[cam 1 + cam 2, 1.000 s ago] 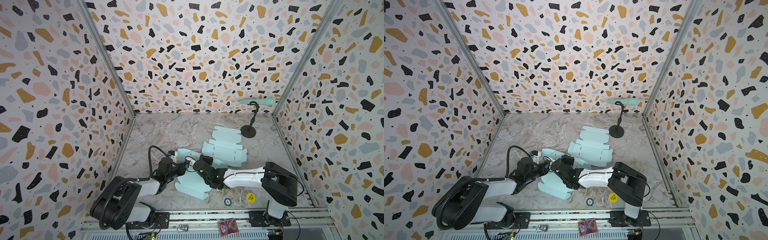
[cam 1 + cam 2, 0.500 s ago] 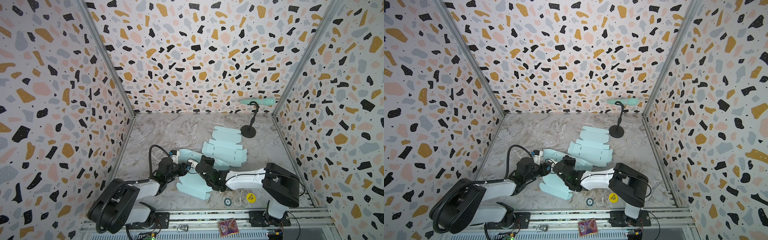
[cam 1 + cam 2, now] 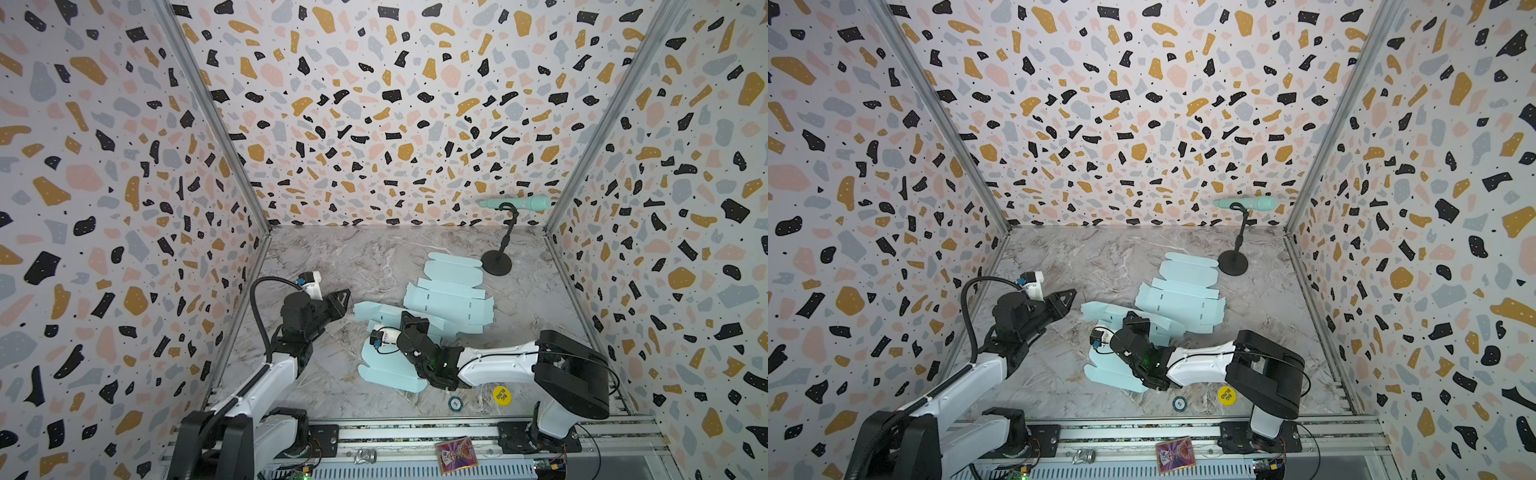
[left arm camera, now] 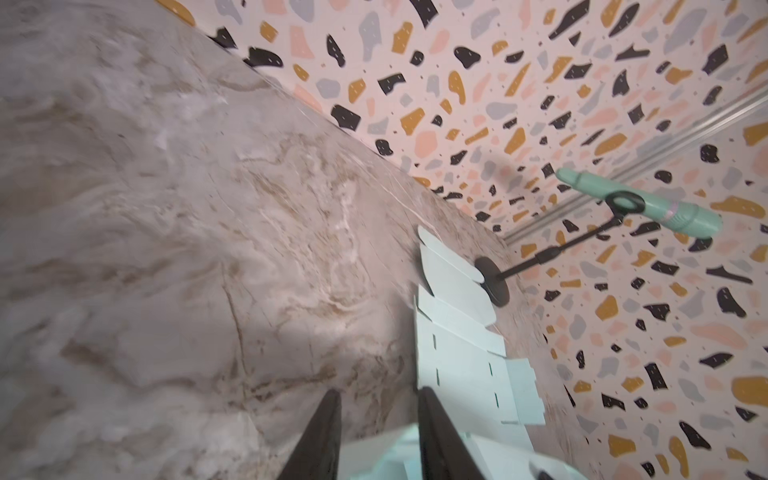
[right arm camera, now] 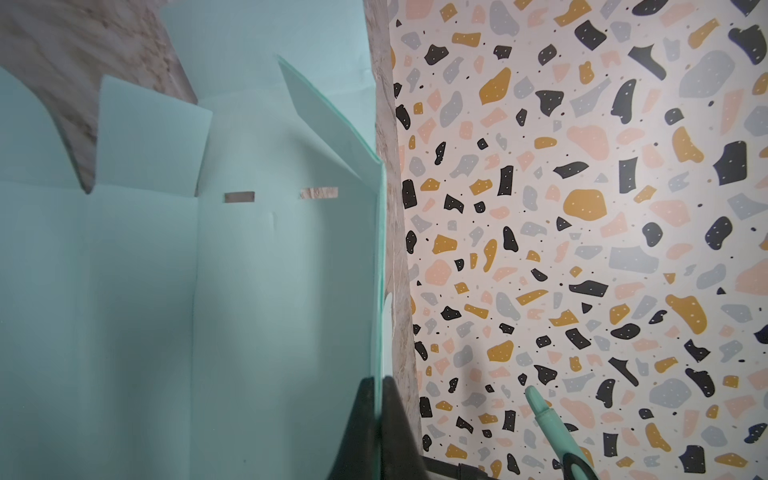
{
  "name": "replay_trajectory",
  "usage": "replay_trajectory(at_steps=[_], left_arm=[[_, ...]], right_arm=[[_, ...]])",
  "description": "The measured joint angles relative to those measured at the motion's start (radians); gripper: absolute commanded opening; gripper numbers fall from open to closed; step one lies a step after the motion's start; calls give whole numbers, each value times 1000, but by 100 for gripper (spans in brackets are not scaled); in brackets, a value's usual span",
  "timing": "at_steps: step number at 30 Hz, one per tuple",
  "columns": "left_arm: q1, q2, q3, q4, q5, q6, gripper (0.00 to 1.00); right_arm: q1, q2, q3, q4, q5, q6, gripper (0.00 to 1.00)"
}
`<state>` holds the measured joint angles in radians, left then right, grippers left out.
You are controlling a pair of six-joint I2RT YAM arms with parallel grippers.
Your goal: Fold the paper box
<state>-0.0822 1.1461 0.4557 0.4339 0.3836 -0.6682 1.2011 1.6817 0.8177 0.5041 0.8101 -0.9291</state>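
Mint microphone (image 3: 517,203) on black stand (image 3: 496,264), right of centre, by back wall. Yellow token (image 3: 501,395) and small dark disc (image 3: 455,402) apart on marble counter (image 3: 332,257), lower centre-right. Card (image 3: 456,454) on front rail (image 3: 415,428), bottom edge.

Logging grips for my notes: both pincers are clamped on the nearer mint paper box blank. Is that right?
Only one is. The right pincer is clamped on an edge of the nearer paper box blank, as the right wrist view shows. The left pincer stands open and holds nothing, as the left wrist view shows.
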Motion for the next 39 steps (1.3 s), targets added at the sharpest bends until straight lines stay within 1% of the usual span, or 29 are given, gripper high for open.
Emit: replay_trajectory(at_steps=[3,6,9,12,16,22,26,30,34,39], left_arm=[[45,143,69,17,5,4,32],[55,268,105,26,16,14,31],[37,338,107,30,30,26,31],[-17,358,105,33,27,45,32],[-73,358,75,71,32,55,32],[-111,325,-21,95,35,54,32],[-140,257,-76,107,35,47,33],[-199,181,-119,122,31,45,33],[-231,130,-182,155,18,48,35],[-256,100,-270,198,0,56,39]], right_arm=[[6,-12,-12,6,-10,-22,0],[10,-15,-23,21,-18,-43,0],[11,-15,-27,34,-29,-63,0],[11,-15,-27,56,-39,-79,0],[11,-12,-28,85,-43,-101,0],[7,-6,-29,101,-55,-117,0],[3,-6,-29,103,-60,-124,0],[-5,-5,-29,110,-58,-127,0],[-8,-5,-39,113,-59,-130,0],[-8,-5,-61,129,-59,-138,0]])
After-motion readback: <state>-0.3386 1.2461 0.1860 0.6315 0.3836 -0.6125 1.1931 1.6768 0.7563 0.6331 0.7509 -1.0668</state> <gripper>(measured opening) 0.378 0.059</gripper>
